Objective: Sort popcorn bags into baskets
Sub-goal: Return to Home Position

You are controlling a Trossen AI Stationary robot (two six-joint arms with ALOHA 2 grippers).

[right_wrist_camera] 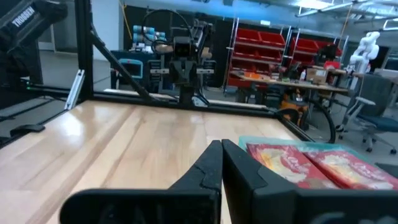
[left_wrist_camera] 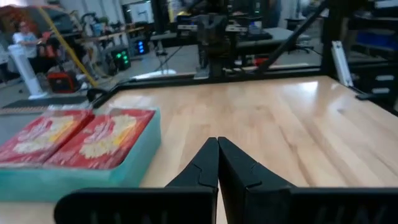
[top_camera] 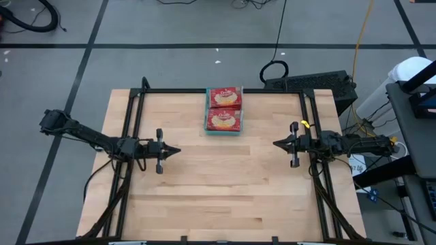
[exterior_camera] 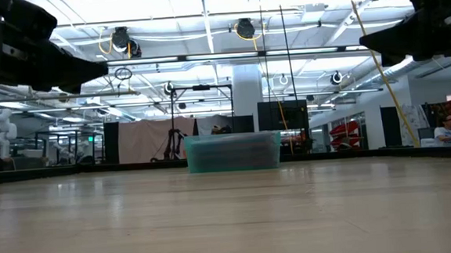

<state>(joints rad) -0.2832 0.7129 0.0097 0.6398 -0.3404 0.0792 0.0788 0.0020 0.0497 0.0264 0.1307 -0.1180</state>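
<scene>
A teal-green basket (top_camera: 207, 117) stands at the table's far middle, with red popcorn bags (top_camera: 224, 109) lying flat in it, two showing on top. The basket also shows in the low view (exterior_camera: 232, 152), the left wrist view (left_wrist_camera: 74, 177) and the right wrist view (right_wrist_camera: 249, 142). My left gripper (top_camera: 178, 150) is shut and empty at the table's left, held above the table, pointing right. My right gripper (top_camera: 275, 143) is shut and empty at the table's right, held above the table, pointing left. Both are on the near side of the basket.
Black frame rails (top_camera: 133, 122) run along the table's left, right (top_camera: 315, 116) and far edges. Bare wood (top_camera: 225, 184) lies between the grippers and toward the near edge. People sit in the room beyond the table (exterior_camera: 448, 131).
</scene>
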